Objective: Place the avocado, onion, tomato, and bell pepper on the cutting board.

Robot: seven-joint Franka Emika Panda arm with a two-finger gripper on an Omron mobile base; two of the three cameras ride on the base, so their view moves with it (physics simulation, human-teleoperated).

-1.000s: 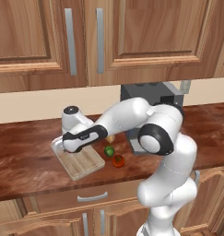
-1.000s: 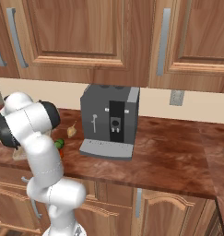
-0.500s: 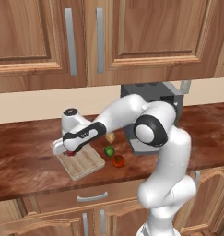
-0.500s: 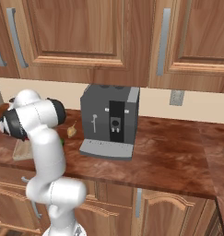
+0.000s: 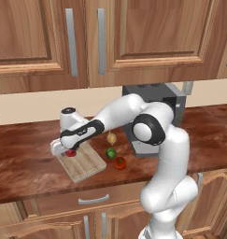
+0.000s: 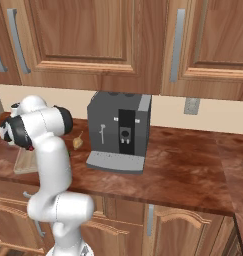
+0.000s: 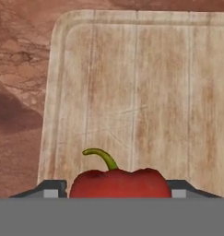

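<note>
Bell pepper [image 7: 119,182] set between parted fingertips [image 7: 52,189] low over cutting board [image 7: 145,92], gripper [image 5: 68,150] still holding it.

You've got even, soft rendered light across both base views, no glare, no hot spots on the cabinet doors [image 5: 147,37]. The counter [image 5: 26,163] reads warm and fairly bright, with only faint shading under the white arm [image 5: 119,114]. In your hand view there's a dark soft-edged shadow on the counter just off the cutting board [image 7: 145,83] edge, at the left of the frame. Board grain looks slightly soft, and the bell pepper [image 7: 120,182] has smooth shading. Edges stay straight, no visible warping.
</note>
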